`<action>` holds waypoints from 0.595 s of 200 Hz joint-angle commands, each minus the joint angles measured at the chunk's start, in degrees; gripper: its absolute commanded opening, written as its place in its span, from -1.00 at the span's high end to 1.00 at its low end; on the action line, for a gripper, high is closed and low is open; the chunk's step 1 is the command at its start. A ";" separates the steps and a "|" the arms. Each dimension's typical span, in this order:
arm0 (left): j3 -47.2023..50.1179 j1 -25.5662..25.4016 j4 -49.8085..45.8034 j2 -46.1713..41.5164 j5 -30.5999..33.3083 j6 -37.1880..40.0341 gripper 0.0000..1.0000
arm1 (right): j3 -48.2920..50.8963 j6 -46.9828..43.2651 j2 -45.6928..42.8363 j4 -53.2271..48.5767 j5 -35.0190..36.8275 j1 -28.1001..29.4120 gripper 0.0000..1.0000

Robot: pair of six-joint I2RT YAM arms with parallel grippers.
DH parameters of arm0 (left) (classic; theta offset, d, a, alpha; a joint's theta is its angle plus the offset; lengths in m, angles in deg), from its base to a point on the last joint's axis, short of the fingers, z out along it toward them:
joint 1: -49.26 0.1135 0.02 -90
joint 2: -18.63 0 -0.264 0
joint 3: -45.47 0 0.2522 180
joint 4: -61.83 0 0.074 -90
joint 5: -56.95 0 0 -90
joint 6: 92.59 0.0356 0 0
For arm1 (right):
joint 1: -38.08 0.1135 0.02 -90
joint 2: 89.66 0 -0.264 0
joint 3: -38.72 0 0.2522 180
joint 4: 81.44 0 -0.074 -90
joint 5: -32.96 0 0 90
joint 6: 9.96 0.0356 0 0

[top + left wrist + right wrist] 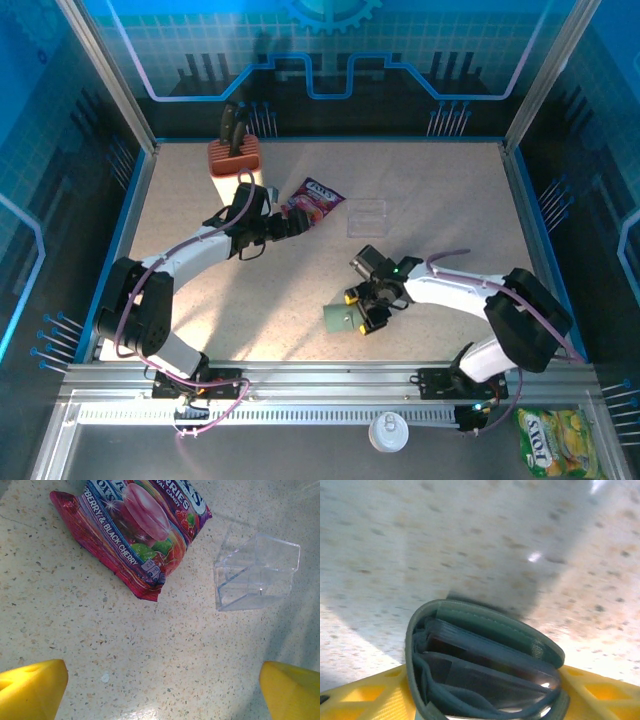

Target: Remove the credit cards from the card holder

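Note:
The grey-green card holder (340, 318) lies at the centre front of the table. My right gripper (362, 308) is shut on it from the right. In the right wrist view the card holder (485, 625) bows into a curve between the two yellow fingers (370, 700), its open edge facing the camera. Grey-blue inner panels show inside it, with a dark reddish edge (470, 652) tucked between them; the credit cards are otherwise hidden. My left gripper (290, 222) hangs open over bare table at the back left, its yellow fingertips (32, 687) wide apart with nothing between them.
A pink-purple snack packet (318, 195) (135, 525) lies just beyond the left gripper, and a clear plastic box (368, 215) (255, 572) sits to its right. An orange holder (235, 155) stands at the back left. A yellow packet (555, 440) and a white cap (388, 432) lie off the table's front.

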 commanded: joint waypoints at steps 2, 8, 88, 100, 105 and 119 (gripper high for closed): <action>-1.73 0.57 -1.07 -0.78 -1.22 0.69 -0.99 | -4.76 -10.98 2.72 -7.31 2.50 -2.64 -0.29; -1.74 0.57 -1.27 -0.77 -1.25 0.69 -0.99 | -5.55 -13.86 3.42 -9.35 3.10 -3.17 -0.29; -1.90 0.48 -4.14 -1.84 -0.48 0.68 -0.99 | -20.18 -65.17 12.18 -16.07 7.31 -9.07 -0.32; -1.77 0.53 -4.67 -2.42 -0.09 0.77 -0.98 | -22.37 -72.67 14.32 -17.69 5.97 -9.83 -0.32; -1.69 0.48 -4.89 -2.61 0.08 0.71 -0.98 | -23.73 -75.06 15.38 -19.40 6.13 -10.21 -0.32; -1.46 0.48 -5.28 -3.01 0.48 0.63 -0.99 | -27.44 -81.87 18.12 -22.54 7.03 -10.45 -0.33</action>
